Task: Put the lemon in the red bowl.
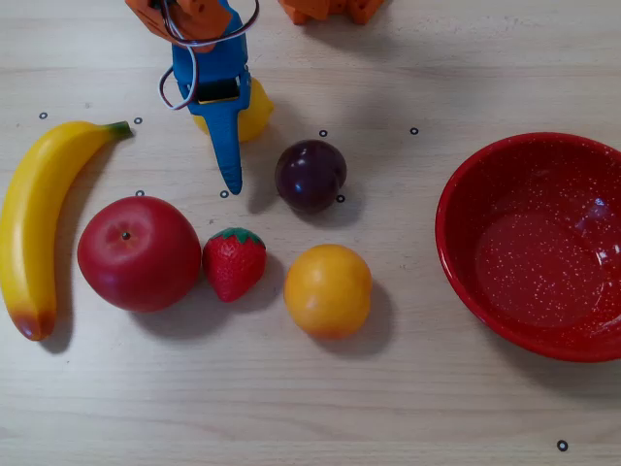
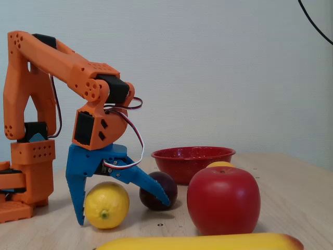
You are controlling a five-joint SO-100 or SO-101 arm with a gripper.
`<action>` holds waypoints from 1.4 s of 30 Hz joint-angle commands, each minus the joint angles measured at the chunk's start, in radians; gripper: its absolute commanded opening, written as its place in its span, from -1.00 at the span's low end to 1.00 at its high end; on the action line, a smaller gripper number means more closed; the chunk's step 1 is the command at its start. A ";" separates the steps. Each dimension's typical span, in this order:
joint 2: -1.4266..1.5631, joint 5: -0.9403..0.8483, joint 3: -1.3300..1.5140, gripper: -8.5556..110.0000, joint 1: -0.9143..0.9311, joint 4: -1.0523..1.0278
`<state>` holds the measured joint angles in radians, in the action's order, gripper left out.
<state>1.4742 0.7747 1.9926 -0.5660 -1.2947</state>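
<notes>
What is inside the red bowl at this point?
Nothing: in the overhead view the red bowl shows only its speckled bottom. The lemon sits on the table between the open gripper fingers.

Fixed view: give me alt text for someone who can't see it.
The open blue gripper straddles the lemon on the table, fingers either side. A dark plum and the red bowl sit behind; a red apple and banana fill the foreground.
</notes>
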 commanded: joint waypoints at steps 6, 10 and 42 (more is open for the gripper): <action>0.058 -0.035 -0.028 0.15 -0.005 0.008; 0.066 -0.031 -0.026 0.09 -0.012 0.003; 0.156 -0.055 -0.075 -0.85 -0.032 -0.123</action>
<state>1.5463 0.7655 1.9896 -0.5768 -1.3729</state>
